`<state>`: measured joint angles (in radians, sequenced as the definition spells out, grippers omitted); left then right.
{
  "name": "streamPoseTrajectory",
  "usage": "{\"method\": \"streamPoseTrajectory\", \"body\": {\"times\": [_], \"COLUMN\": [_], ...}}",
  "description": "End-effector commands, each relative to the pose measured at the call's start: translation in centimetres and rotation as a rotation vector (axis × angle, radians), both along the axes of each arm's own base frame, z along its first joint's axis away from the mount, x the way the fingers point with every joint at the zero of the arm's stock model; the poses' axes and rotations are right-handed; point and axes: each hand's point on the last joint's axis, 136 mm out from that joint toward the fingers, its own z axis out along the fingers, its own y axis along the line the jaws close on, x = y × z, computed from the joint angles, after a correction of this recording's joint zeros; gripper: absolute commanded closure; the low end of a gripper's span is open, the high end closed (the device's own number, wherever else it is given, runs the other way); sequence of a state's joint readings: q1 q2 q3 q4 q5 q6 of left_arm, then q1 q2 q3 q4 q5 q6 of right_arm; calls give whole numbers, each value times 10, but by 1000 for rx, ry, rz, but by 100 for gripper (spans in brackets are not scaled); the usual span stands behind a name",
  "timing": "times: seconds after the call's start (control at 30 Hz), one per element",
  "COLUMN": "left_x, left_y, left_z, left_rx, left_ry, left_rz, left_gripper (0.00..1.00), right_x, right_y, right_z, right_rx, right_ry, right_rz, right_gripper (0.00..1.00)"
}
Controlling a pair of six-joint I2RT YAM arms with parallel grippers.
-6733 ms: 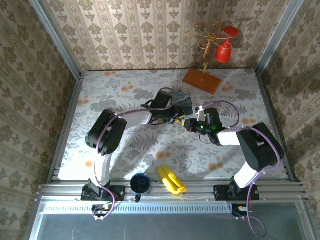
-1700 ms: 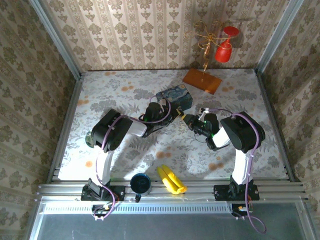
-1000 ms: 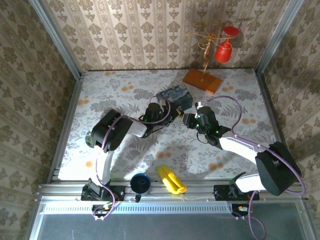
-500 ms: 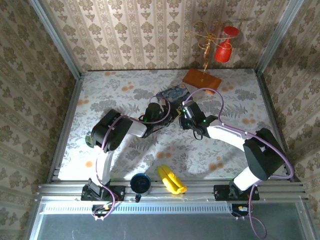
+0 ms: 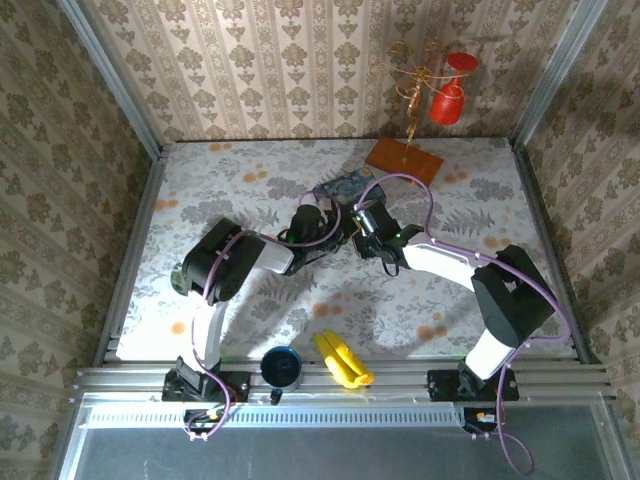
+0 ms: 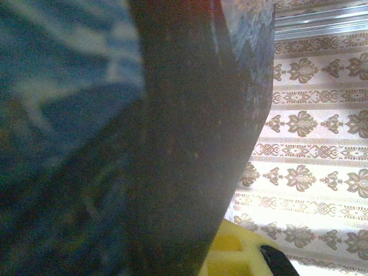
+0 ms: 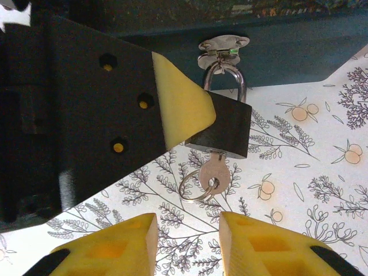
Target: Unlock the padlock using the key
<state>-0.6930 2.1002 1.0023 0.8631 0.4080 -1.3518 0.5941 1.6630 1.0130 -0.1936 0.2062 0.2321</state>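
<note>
Blue printed box (image 7: 299, 40) is carrying the padlock (image 7: 224, 133) on its hasp (image 7: 223, 45), with the left gripper (image 7: 187, 112) shut in front of the padlock's body. The right gripper (image 7: 187, 238) is hovering spread and empty below the inserted key (image 7: 214, 169). The shackle (image 7: 225, 75) is looking seated, so the turn is probably waiting. The left gripper's far finger is hiding behind the near one.

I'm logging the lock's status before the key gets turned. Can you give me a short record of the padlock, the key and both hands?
padlock: hangs closed from the hasp on the blue box
key: inserted in the padlock's underside
left hand: shut in front of padlock, yellow pad over its corner
right hand: open, not touching the key
</note>
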Motion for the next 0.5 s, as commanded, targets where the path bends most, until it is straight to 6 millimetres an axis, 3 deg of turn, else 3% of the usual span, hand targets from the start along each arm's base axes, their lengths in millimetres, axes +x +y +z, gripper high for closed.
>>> {"method": "streamPoseTrajectory", "body": {"times": [0.0, 0.47], "left_x": [-11, -12], "left_y": [-4, -6], "left_z": [-17, -18], "left_rx": [-1, 1], "left_ry": [116, 131], "left_rz": [-36, -41], "left_gripper": [100, 100], "right_x": [6, 14], "right_y": [-3, 0], "right_z": [3, 1], "right_rx": [-71, -152], "right_ry": [-22, -64], "right_rz": [2, 20], "right_gripper": [67, 68]}}
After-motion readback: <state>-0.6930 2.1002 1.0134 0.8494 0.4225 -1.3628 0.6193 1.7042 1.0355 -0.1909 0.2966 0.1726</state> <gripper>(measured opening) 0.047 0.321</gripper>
